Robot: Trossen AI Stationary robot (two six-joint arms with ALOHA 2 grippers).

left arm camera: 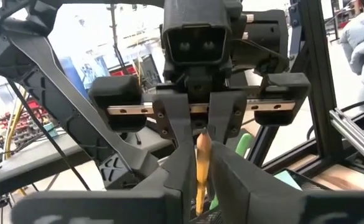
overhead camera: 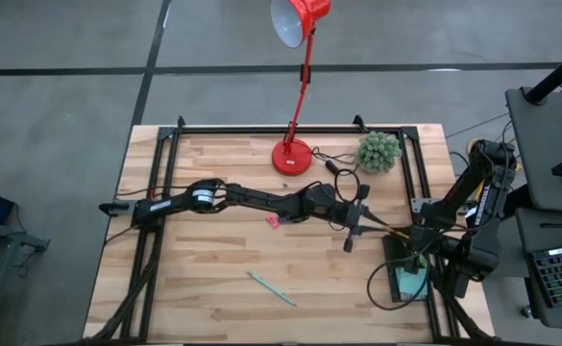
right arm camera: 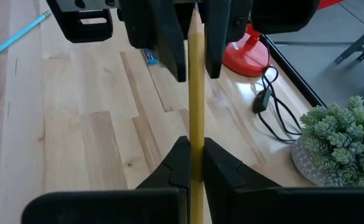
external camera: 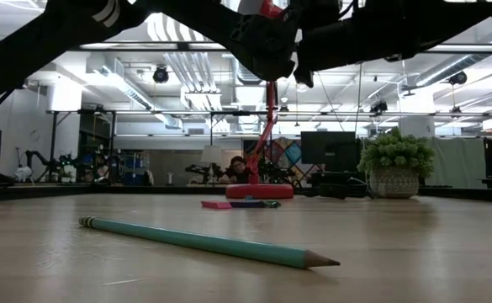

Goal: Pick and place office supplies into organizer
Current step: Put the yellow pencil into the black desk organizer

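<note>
My left gripper is closing on the tip end of the yellow pencil; my right gripper clamps its lower shaft, above the organizer, I think. It's light, stiff and slick, best gripped mid-shaft.

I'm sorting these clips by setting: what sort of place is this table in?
Probably an open robotics lab or workshop: exposed ceiling ducts overhead, another dark robot arm on a bench far behind, and a black monitor beyond the wooden slat table.
</note>
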